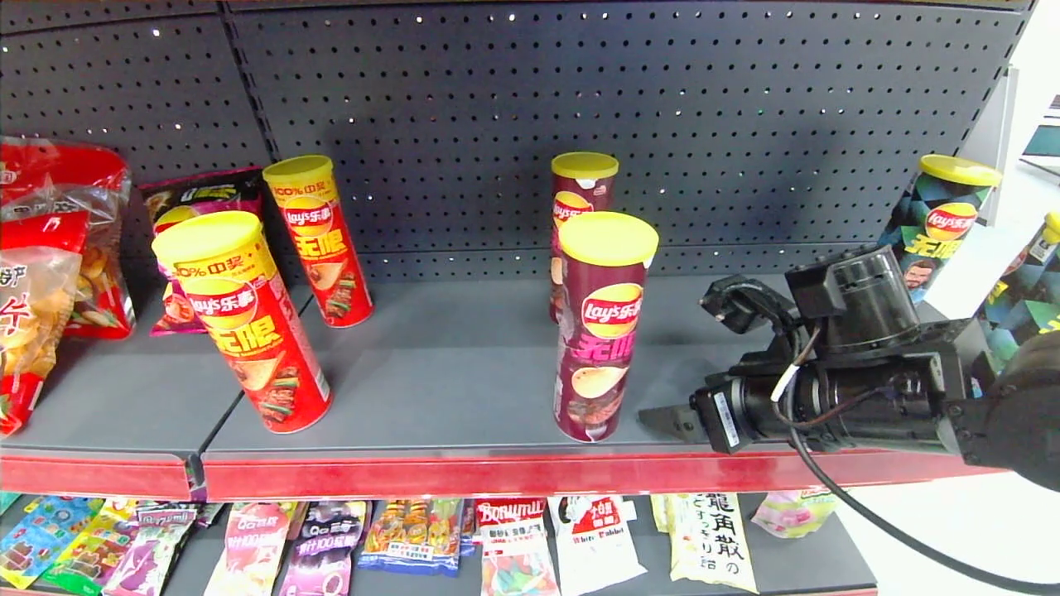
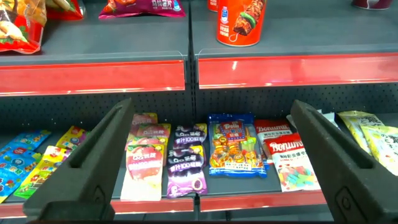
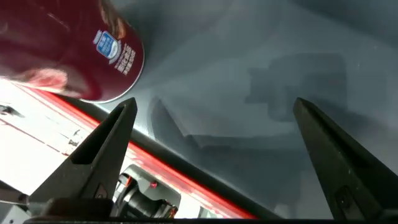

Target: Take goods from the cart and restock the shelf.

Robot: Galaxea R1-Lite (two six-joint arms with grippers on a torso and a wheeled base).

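Observation:
A maroon chip can [image 1: 604, 331] with a yellow lid stands upright near the front edge of the grey shelf [image 1: 447, 372]. A second maroon can [image 1: 582, 186] stands behind it. My right gripper [image 1: 660, 420] lies low over the shelf's front edge, just right of the front can and apart from it. In the right wrist view its fingers [image 3: 99, 155] are spread open around bare shelf, with the maroon can [image 3: 74, 56] off to one side. My left gripper [image 2: 211, 109] is open and holds nothing, facing the lower shelf below a red can [image 2: 239, 22].
Two red chip cans [image 1: 248, 323] [image 1: 319, 240] stand on the left half of the shelf, with snack bags [image 1: 50, 248] beyond them. Dark patterned cans [image 1: 944, 219] stand at the far right. Candy bags [image 2: 233, 146] line the lower shelf. Bare shelf lies between the red and maroon cans.

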